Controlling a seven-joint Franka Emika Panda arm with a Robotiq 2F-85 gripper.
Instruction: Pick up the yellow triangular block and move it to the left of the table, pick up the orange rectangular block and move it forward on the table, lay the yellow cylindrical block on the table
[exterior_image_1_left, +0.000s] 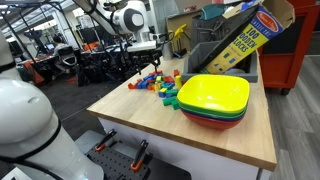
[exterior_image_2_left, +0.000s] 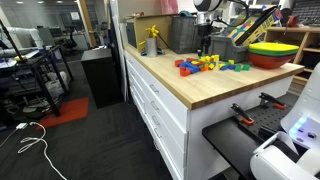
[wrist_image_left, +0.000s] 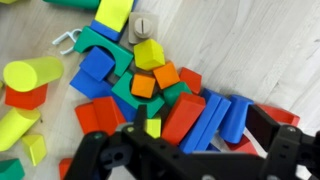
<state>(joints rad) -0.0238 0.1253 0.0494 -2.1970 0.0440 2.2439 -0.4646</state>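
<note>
The gripper hung low over the heap of blocks, which lay on the table just left of the stacked bowls in an exterior view. Its fingers stood wide apart and gripped nothing. In the wrist view a yellow cylindrical block lay on its side at the left edge of the heap, an orange block sat in the middle beside a green arch, and a small yellow wedge-shaped block lay near the left finger
</note>
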